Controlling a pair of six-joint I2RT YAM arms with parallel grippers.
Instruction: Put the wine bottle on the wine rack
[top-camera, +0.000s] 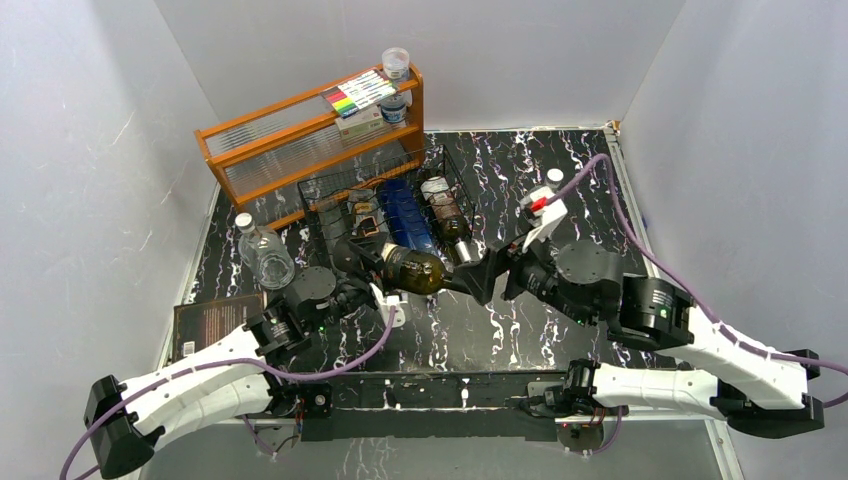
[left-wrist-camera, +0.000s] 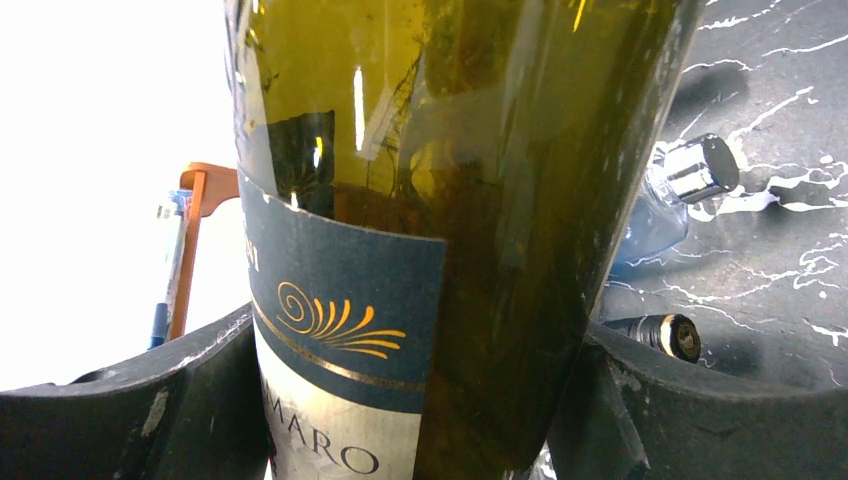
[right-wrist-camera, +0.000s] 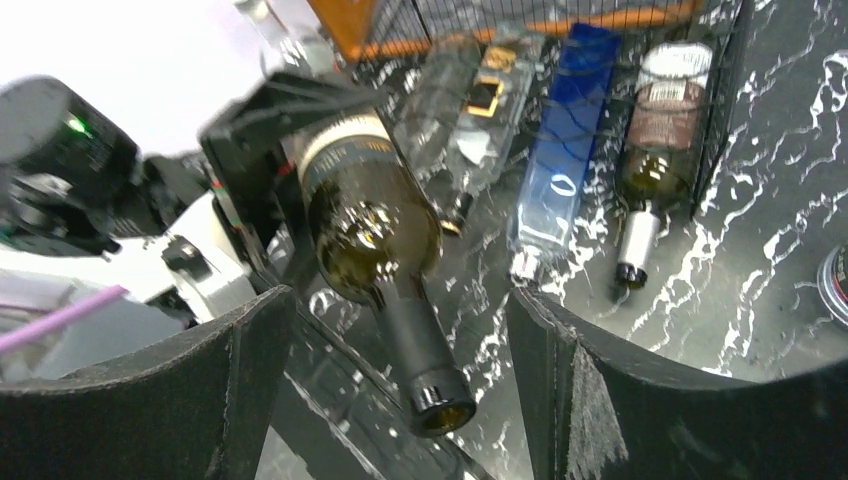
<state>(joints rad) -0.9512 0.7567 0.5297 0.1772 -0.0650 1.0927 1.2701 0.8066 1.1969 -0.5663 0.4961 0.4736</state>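
The wine bottle (top-camera: 415, 268), dark olive glass with a blue and cream label, lies roughly level well above the table in front of the wine rack (top-camera: 318, 200), its neck pointing right. My left gripper (top-camera: 372, 268) is shut on the bottle's body (left-wrist-camera: 440, 200), one finger (left-wrist-camera: 150, 400) on each side of the label. My right gripper (top-camera: 480, 275) stands open short of the bottle's neck (right-wrist-camera: 425, 350). Its fingers (right-wrist-camera: 180, 390) are well apart from the neck. The black wire rack (right-wrist-camera: 720, 60) lies just beyond.
The rack holds a clear bottle (right-wrist-camera: 470, 100), a blue bottle (right-wrist-camera: 560, 150) and a brown bottle (right-wrist-camera: 660, 130), necks toward me. An orange wooden shelf (top-camera: 300, 140) stands behind it. A clear glass bottle (top-camera: 265, 255) and a dark book (top-camera: 210, 325) sit at left.
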